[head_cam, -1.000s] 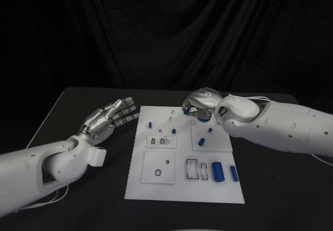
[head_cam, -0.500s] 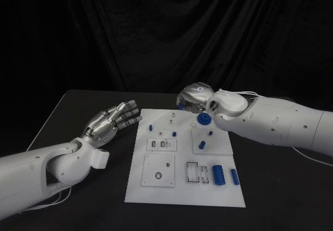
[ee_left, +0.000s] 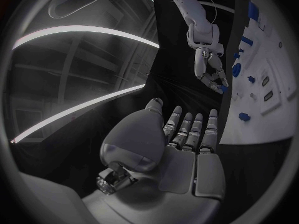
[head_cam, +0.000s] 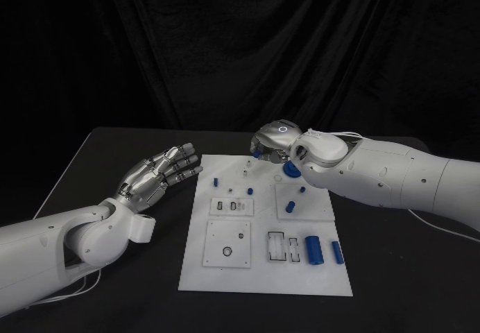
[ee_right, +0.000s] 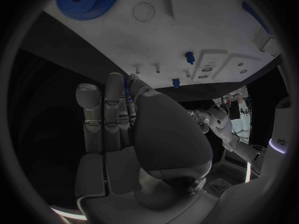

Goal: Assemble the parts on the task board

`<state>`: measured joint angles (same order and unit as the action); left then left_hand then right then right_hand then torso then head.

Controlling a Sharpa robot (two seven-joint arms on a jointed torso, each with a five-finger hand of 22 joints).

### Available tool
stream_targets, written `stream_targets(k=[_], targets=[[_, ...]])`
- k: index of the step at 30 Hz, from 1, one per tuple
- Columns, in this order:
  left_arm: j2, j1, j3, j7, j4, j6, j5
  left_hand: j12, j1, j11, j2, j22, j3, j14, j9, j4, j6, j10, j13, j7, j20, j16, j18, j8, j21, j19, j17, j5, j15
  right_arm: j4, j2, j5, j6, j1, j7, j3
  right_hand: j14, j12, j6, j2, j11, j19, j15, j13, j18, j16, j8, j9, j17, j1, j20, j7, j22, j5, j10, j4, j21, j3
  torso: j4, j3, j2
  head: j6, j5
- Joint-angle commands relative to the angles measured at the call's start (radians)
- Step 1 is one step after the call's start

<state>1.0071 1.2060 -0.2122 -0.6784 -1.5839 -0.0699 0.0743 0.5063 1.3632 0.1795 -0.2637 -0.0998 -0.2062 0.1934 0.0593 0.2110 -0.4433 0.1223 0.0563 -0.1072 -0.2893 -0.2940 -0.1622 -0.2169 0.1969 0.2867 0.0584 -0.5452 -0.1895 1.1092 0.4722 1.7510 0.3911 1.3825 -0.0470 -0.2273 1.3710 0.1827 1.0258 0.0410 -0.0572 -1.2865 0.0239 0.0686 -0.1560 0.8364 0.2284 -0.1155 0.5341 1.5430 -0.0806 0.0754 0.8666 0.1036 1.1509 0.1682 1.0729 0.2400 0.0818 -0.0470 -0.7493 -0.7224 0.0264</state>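
holding a small blue part (ee_left: pixel 221 88) pinched at the fingertips, the right hand (head_cam: pixel 270 146) sits lifted above the far edge of the task board (head_cam: pixel 262 274), clear of the surface. left hand (head_cam: pixel 160 173) is flat and spread, palm turned inward, holding nothing, just beside the board's left edge near the far corner.

my read of the step: carry the pinched part to its seat and insert it. to do it well:
- pick the target hole before descending; i can't tell from these views which seat fits it.
- bring the part's axis square to the board, then come straight down. a tilted entry will jam.
- the part pokes out from the fingertips, so the pinch is shallow. go slow and don't re-grip in the air.
- watch the blue gear (head_cam: pixel 291 168) just under the right wrist, and the pegs near it. the forearm could sweep them.
- left hand is free to press the board edge if it slides.

count on the board, head view:
- one gear
- two long blue cylinders (head_cam: pixel 314 249) side by side near the right edge, one thicker
- one short cylinder (head_cam: pixel 291 205)
- three small blue pegs (head_cam: pixel 217 180) across the far half
- plus the one in hand

some pale pins are too small to count.
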Motion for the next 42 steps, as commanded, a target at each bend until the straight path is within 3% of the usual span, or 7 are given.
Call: stream_targets(k=[1,4,10,23,42], targets=[[-0.003,0.002,0.001,-0.021,-0.001,-0.017,-0.001,-0.003,0.011,0.004,-0.002,0.0,0.0,0.003,0.0,-0.005,0.0,-0.002,0.0,0.006,-0.001,-0.005,-0.004,-0.002,0.006,0.005,-0.001,-0.005,-0.004,-0.005,-0.007,-0.016,-0.004,-0.004,-0.009,0.001,0.002,-0.008,0.014,-0.001,-0.005,0.003,-0.004,0.001,0.021,-0.004,0.004,-0.093,0.003,-0.007,-0.002,0.016,0.002,-0.001,0.005,0.006,0.004,-0.002,0.0046,-0.0027,-0.004,0.003,0.005],[-0.004,0.002,0.001,-0.02,0.0,-0.018,-0.001,-0.003,0.011,0.004,-0.002,0.0,0.0,0.003,0.0,-0.005,0.0,-0.002,0.0,0.006,-0.001,-0.005,-0.004,-0.002,0.006,0.005,-0.001,-0.005,-0.004,-0.01,-0.015,-0.02,-0.005,-0.007,-0.007,0.002,0.002,-0.01,0.012,-0.001,-0.005,0.003,-0.004,0.001,0.021,-0.003,0.002,-0.093,0.005,-0.007,-0.003,0.016,0.003,-0.001,0.005,0.006,0.004,-0.001,0.0065,-0.0039,-0.004,0.003,0.008],[-0.007,0.002,0.001,-0.019,0.002,-0.02,-0.001,-0.002,0.012,0.003,-0.003,0.0,0.001,0.004,0.0,-0.007,-0.002,-0.002,0.0,0.006,-0.001,-0.007,-0.004,-0.003,0.006,0.005,-0.001,-0.007,-0.005,-0.027,-0.031,-0.023,-0.01,-0.016,-0.003,0.002,0.003,-0.011,0.012,-0.001,-0.005,0.003,-0.004,0.001,0.021,-0.002,0.001,-0.093,0.006,-0.007,-0.003,0.017,0.004,-0.001,0.005,0.006,0.005,-0.001,0.0037,-0.0028,-0.001,-0.002,0.005],[-0.015,0.002,0.001,-0.016,0.007,-0.027,-0.001,-0.002,0.012,0.003,-0.003,0.0,0.003,0.004,0.0,-0.008,-0.002,-0.002,0.0,0.005,-0.001,-0.007,-0.003,-0.003,0.006,0.005,-0.001,-0.008,-0.006,-0.069,-0.06,-0.024,-0.019,-0.039,0.007,0.003,0.002,-0.02,0.003,0.001,-0.008,0.005,-0.006,0.001,0.02,-0.005,-0.007,-0.094,0.004,-0.008,-0.005,0.02,0.004,0.0,0.002,0.007,0.003,0.002,0.0046,-0.0027,-0.001,-0.011,0.0],[-0.022,0.002,0.001,-0.011,0.014,-0.036,-0.001,-0.004,0.014,0.003,-0.009,0.0,0.009,0.003,0.0,-0.012,-0.002,-0.005,-0.001,0.003,-0.001,-0.007,-0.002,-0.003,0.006,0.005,-0.002,-0.016,-0.007,-0.112,-0.088,-0.024,-0.014,-0.052,0.012,0.004,-0.012,-0.047,-0.023,0.005,-0.015,0.019,-0.011,0.002,0.017,-0.03,-0.032,-0.094,-0.017,-0.018,-0.01,0.022,-0.01,-0.003,-0.013,0.015,-0.014,0.007,0.0045,-0.0028,-0.002,-0.018,0.001]])
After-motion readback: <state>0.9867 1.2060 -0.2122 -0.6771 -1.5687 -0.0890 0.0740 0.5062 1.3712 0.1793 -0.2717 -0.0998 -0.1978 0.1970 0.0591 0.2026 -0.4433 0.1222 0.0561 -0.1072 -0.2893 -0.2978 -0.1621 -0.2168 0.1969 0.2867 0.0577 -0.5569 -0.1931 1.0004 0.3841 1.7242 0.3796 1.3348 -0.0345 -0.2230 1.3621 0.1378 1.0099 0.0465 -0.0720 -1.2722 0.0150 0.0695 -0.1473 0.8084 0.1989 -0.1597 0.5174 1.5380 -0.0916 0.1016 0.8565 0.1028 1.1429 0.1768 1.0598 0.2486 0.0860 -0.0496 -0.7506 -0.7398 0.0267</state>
